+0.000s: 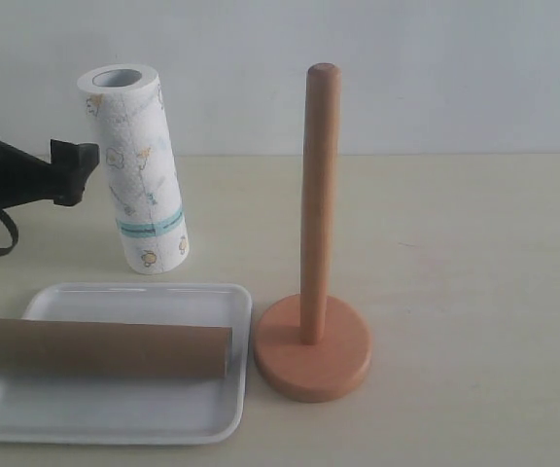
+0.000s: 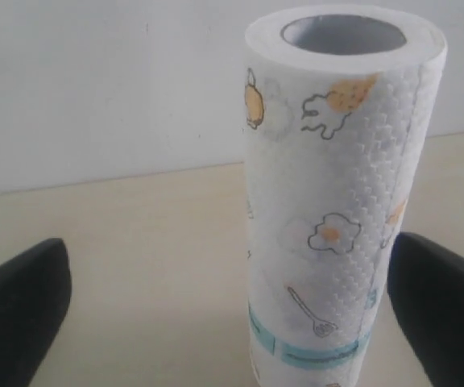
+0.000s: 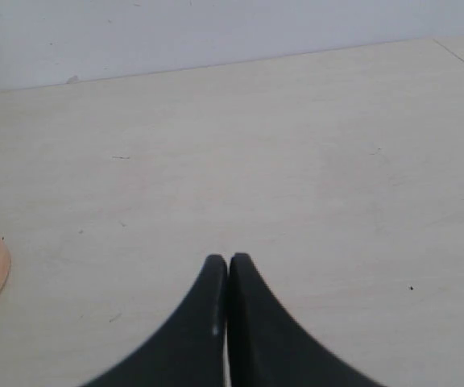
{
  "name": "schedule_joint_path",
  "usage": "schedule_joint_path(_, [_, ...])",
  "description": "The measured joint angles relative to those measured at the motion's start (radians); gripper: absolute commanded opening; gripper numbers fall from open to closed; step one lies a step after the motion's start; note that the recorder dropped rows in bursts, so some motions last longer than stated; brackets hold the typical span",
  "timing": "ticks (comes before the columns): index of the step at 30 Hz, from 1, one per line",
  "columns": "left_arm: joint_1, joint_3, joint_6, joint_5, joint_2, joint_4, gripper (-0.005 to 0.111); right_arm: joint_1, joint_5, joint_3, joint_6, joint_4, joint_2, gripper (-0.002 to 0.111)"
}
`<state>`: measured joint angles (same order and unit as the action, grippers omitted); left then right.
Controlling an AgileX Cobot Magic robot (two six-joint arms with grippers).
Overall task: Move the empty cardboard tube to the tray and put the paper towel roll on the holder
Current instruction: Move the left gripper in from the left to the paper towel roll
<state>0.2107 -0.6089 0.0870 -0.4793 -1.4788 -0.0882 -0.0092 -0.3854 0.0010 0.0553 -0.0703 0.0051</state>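
L gripper [image 1: 78, 172] is seen wide open, nothing held; the paper towel roll [image 1: 144, 175] stands on end straight ahead of it, w/ a slight lean, framed between the two black fingers [image 2: 18, 314] in the left wrist view and set closer to one finger than the other. Contact btw finger and roll cannot be told. The holder [image 1: 314, 243] is found beyond the roll from the L gripper, well apart, its pole upright and bare. The tray [image 1: 115, 413] is placed nearer the camera than the L gripper, just beside the holder base; the empty cardboard tube [image 1: 105, 348] is laid flat across it, one end overhanging the rim. R gripper [image 3: 229, 274] is shut, jaws pressed together, empty, over bare table [image 3: 296, 161]; the base edge is seen off to one side of it.
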Motion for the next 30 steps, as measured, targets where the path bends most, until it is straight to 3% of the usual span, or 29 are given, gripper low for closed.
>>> schedule_joint_path(10, [0.0,0.0,-0.165,-0.21,-0.112,0.268,0.11,0.0,0.0,0.0,0.0,0.0,0.0,0.0])
schedule_joint_path(20, [0.0,0.0,-0.189,-0.417,-0.221,0.269,0.11,0.0,0.0,0.0,0.0,0.0,0.0,0.0])
schedule_joint_path(30, [0.0,-0.034,-0.189,-0.541,-0.314,0.268,0.11,0.0,0.0,0.0,0.0,0.0,0.0,0.0])
